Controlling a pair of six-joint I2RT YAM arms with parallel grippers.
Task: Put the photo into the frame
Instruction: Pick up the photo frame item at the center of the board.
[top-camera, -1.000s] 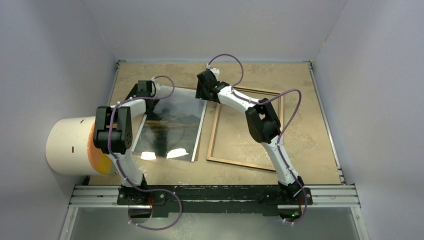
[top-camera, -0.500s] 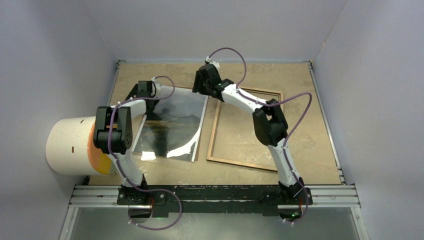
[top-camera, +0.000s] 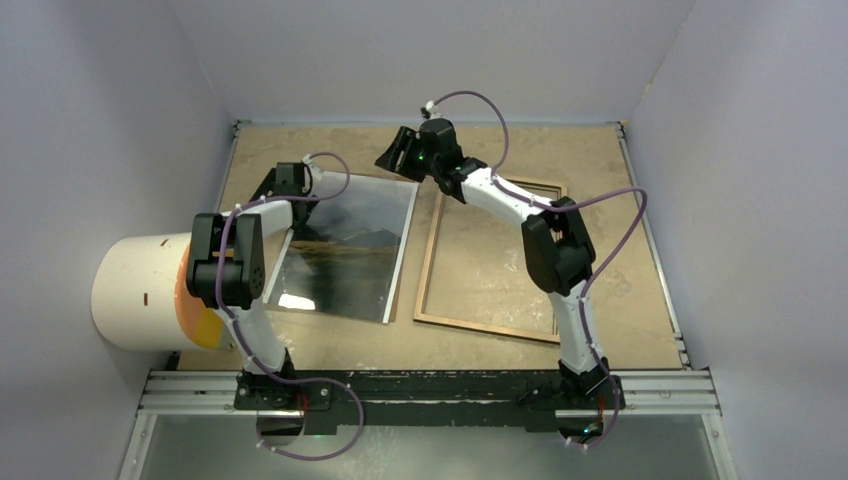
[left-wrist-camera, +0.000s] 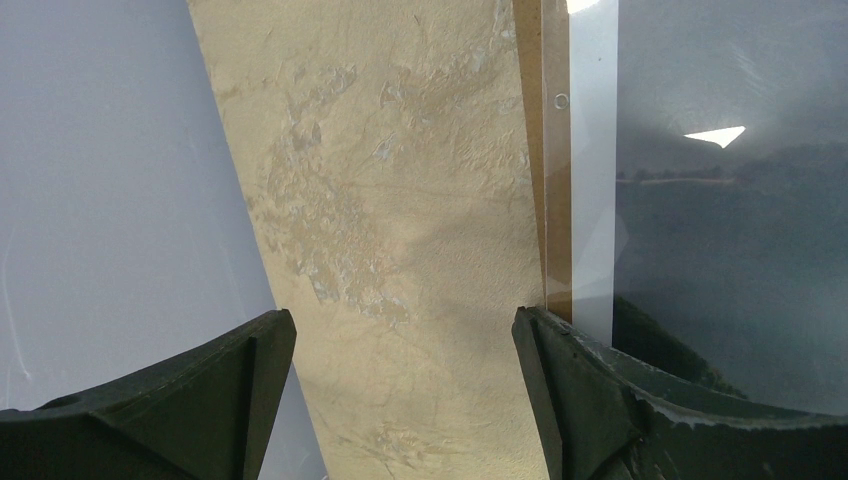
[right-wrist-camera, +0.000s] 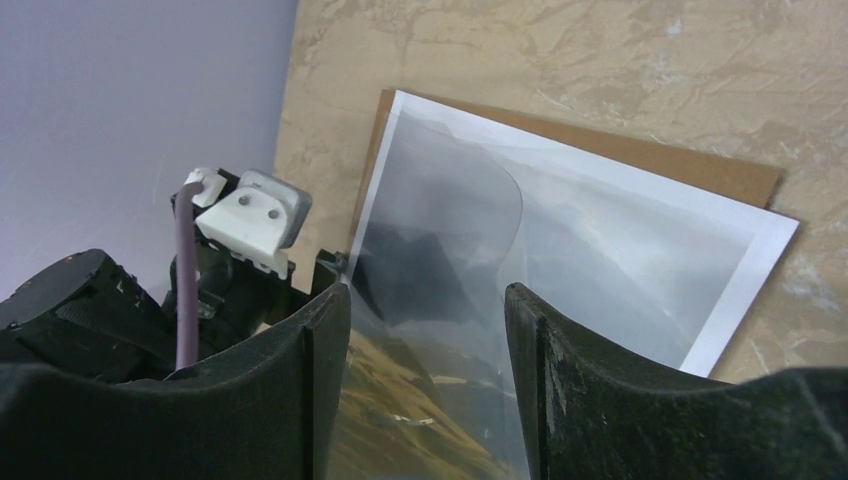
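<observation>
Right gripper (right-wrist-camera: 428, 300): two dark fingers (right-wrist-camera: 300, 390) at the lower edge, parted, nothing between them.
Photo (right-wrist-camera: 620, 240): flat beyond the fingers, white-bordered; grey mist farther out, brownish-green hills nearest the fingertips.
Clear sheet (right-wrist-camera: 450, 190): round-edged, over the photo just past the gap.
Backing board (right-wrist-camera: 735, 178): brown, showing past the photo's far edge.
Left arm (right-wrist-camera: 90, 300): outside the left finger, with white connector (right-wrist-camera: 250, 215) and purple cable (right-wrist-camera: 184, 290).
Table (right-wrist-camera: 600, 60): tan, mottled.

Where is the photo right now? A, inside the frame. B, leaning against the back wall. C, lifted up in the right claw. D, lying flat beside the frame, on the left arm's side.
D: the photo lies flat to the left of the frame, whose opening shows only bare table.
</observation>
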